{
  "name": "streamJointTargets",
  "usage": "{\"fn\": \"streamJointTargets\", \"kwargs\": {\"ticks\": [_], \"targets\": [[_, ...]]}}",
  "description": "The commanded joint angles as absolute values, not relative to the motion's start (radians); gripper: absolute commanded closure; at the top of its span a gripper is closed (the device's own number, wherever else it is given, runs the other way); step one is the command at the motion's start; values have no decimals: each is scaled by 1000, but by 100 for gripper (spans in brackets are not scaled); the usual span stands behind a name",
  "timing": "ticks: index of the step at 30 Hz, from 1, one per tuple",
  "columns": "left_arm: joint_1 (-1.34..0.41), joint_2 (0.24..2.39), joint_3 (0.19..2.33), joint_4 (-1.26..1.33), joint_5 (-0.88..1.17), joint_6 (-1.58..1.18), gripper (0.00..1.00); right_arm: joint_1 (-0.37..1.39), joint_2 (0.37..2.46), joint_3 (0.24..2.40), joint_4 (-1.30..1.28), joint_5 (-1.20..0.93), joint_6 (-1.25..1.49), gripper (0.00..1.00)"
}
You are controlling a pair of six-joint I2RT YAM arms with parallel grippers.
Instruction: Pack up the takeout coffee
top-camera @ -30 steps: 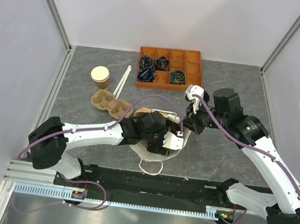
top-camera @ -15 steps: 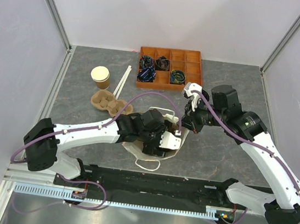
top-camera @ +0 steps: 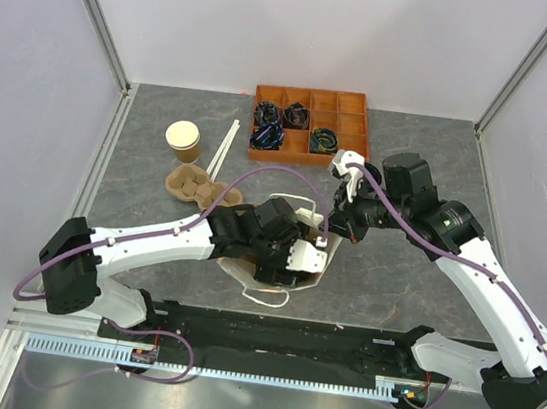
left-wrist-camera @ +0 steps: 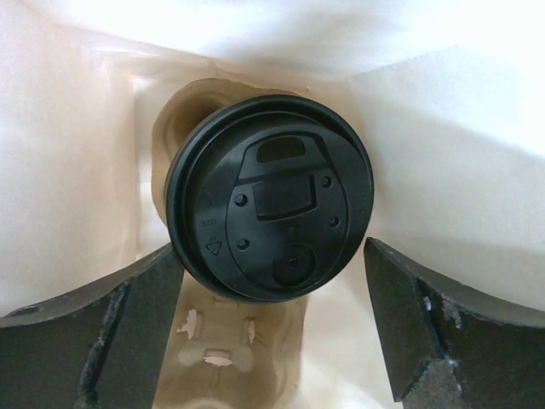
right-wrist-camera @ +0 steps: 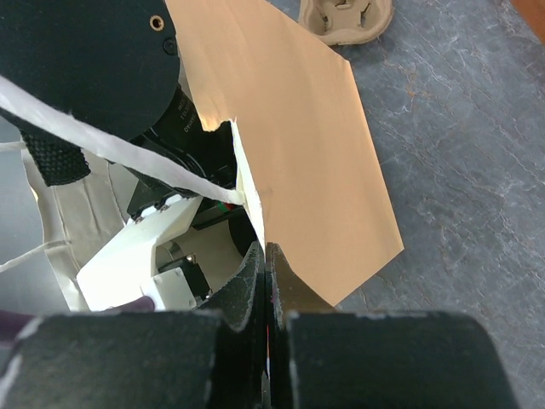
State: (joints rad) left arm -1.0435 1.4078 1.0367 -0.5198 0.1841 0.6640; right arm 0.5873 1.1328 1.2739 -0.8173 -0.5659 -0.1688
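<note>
Coffee, the small brown paper cup with round black plastic lid (left-wrist-camera: 271,209), sits inside our brown paper bag (right-wrist-camera: 298,145) by the table's (top-camera: 394,281) near edge. The left gripper (left-wrist-camera: 271,247) has slid left a bit, jaws apart beside the lid. The right gripper (right-wrist-camera: 266,256) pinches the bag. We think packing is nearly done.

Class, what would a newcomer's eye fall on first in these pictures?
The black-lidded coffee fills the left wrist view, standing in a pulp carrier inside a bag, with the left jaws open on either side. The right jaws pinch the bag's rim, and an orange tray sits at the far side.
</note>
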Motion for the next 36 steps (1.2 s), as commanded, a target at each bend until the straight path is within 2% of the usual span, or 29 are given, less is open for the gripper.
{"fn": "streamJointTargets", "kwargs": {"ticks": [1, 12, 15, 17, 18, 36], "targets": [[-1042, 1318, 1115, -433, 219, 658, 11, 591, 1161, 1290, -874, -551, -175, 100], [-1043, 1287, 1100, -445, 232, 678, 28, 591, 1189, 1305, -873, -534, -163, 100], [-1043, 1282, 1100, -443, 233, 677, 27, 589, 1190, 1305, -874, -531, -166, 100], [-1043, 1285, 1101, -443, 230, 675, 19, 591, 1189, 1305, -876, -531, -170, 100], [-1043, 1287, 1104, -442, 227, 672, 18, 589, 1189, 1305, -876, -529, -172, 100], [-1043, 1227, 1161, -465, 259, 676, 19, 589, 1195, 1312, -882, -522, -198, 100]]}}
